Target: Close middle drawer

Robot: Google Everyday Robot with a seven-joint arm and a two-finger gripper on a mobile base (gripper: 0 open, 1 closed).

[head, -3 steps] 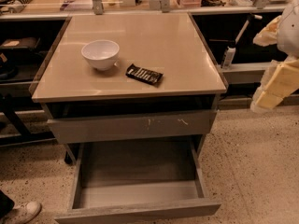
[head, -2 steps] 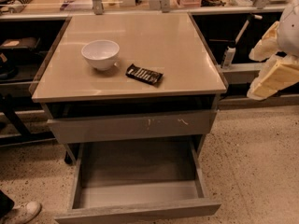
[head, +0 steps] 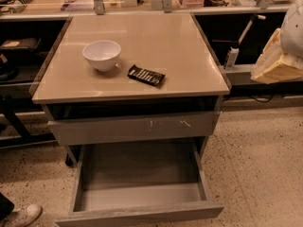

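The middle drawer (head: 140, 196) is pulled far out of the grey cabinet at the bottom of the camera view. Its deep empty interior shows, and its plain front panel (head: 142, 215) is nearest me. Above it sits the similar grey drawer front with pale scratch marks (head: 135, 126), pushed in. My gripper (head: 278, 58) is the cream-coloured shape at the right edge, higher than the tabletop, to the right of the cabinet and well above the open drawer, touching neither.
On the beige tabletop (head: 156, 37) stand a white bowl (head: 102, 55) and a black snack packet (head: 146, 75). Dark shelves run behind on both sides, with a white bottle (head: 232, 56) at right. A person's shoe (head: 21, 215) is at bottom left. Speckled floor lies to the right.
My gripper is closing at the right edge. The drawer, bowl and packet have not moved.
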